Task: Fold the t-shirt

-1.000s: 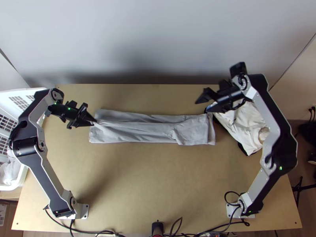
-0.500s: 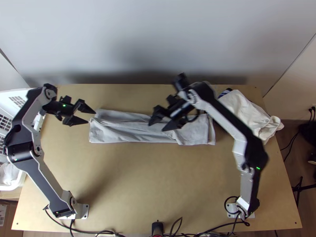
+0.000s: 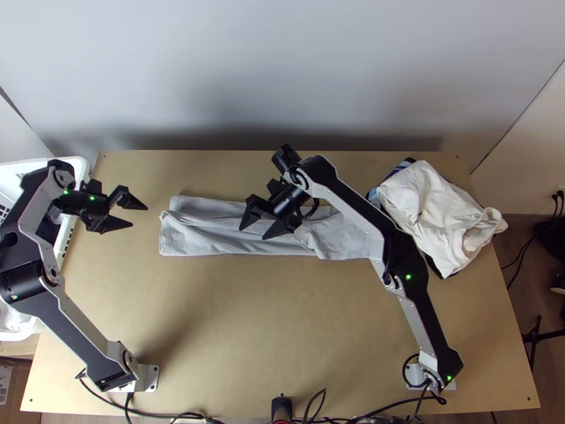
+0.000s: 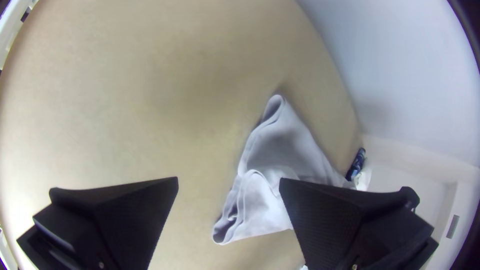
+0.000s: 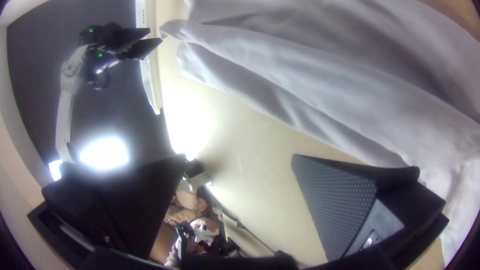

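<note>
The grey t-shirt (image 3: 212, 237) lies on the table as a long, narrow folded strip running left to right, a little creased. My left gripper (image 3: 139, 216) stands open off the strip's left end, touching nothing. In the left wrist view, the t-shirt's layered end (image 4: 280, 165) lies beyond the open left gripper (image 4: 228, 182). My right gripper (image 3: 252, 234) is open above the middle of the strip and hides part of it. In the right wrist view, the right gripper (image 5: 239, 160) has its fingers wide apart, with the cloth (image 5: 320, 75) beside and beyond them.
A pile of white and dark clothes (image 3: 441, 212) lies at the table's far right. A white basket (image 3: 80, 168) with cloth inside stands at the left edge. The right forearm crosses over the strip's right part. Cables (image 3: 233, 419) run along the near edge.
My left gripper has let go of the t-shirt's left end, opened and drawn back to the left. My right gripper has swung left from near the clothes pile to over the strip.
</note>
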Robot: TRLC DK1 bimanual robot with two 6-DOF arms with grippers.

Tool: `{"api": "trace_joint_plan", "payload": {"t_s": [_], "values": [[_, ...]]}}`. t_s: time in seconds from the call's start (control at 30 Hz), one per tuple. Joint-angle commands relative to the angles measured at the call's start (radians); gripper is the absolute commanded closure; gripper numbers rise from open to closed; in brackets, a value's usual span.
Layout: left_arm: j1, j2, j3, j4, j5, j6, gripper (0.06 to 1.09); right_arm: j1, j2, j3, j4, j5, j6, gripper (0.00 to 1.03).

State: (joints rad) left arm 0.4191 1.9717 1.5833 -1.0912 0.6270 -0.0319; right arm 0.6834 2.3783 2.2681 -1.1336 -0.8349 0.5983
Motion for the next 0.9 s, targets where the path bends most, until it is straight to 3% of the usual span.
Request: {"api": "trace_joint_plan", "payload": {"t_s": [0.0,0.2,0.43,0.7,0.87], "values": [[-0.032,-0.004,-0.109,0.183,-0.038,-0.056,0.1,-0.012,0.055,0.034,0.026,0.01,-0.018,0.05],[-0.082,0.004,-0.151,0.307,-0.026,-0.112,0.1,-0.03,0.064,0.022,0.055,0.022,-0.025,0.05],[-0.095,0.004,-0.155,0.363,0.071,-0.138,0.1,-0.051,0.067,0.021,0.107,0.039,-0.035,0.05],[-0.095,0.01,-0.163,0.366,0.208,-0.143,0.11,-0.079,0.084,0.016,0.136,0.048,-0.035,0.05],[-0.06,0.013,-0.163,0.313,0.247,-0.125,0.11,-0.087,0.088,0.005,0.136,0.053,-0.035,0.05]]}}
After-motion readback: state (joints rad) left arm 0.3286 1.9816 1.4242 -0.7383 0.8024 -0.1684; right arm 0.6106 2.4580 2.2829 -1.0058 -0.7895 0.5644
